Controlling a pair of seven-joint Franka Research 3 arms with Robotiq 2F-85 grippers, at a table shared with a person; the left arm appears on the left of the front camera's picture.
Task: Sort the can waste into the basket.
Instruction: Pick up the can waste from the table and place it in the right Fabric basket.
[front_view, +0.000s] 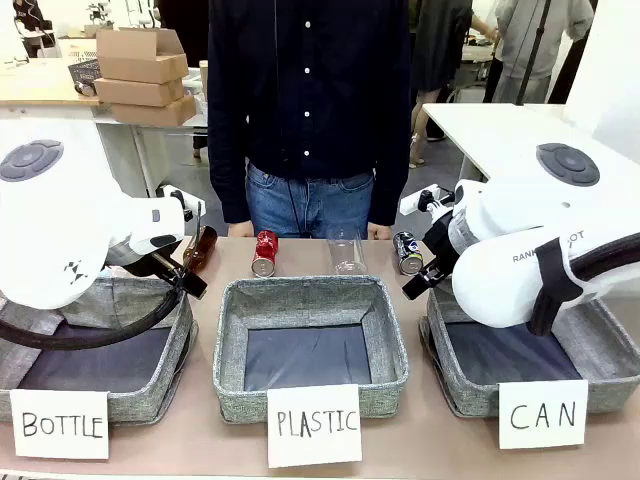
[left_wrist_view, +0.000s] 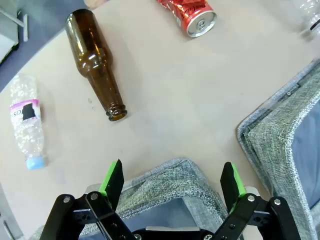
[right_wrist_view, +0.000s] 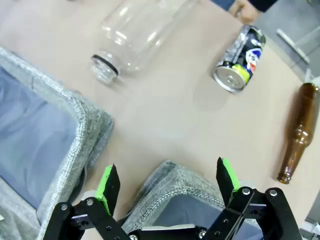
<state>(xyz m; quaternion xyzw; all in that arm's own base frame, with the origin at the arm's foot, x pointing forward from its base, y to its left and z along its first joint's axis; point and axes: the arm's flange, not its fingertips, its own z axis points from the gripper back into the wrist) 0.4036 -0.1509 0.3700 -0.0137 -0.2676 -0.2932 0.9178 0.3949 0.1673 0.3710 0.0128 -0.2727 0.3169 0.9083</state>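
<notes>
At lower centre of the front view sits a grey fabric basket behind a card lettered "PLASTIC". A like basket with a "BOTTLE" card sits at lower left. On the tan table a brown glass bottle lies at upper left of the left wrist view, with a crumpled clear blue-capped bottle by the left edge. A person in a dark shirt stands at top centre, with stacked cardboard boxes at upper left.

Stacked cardboard boxes on far table.
</notes>
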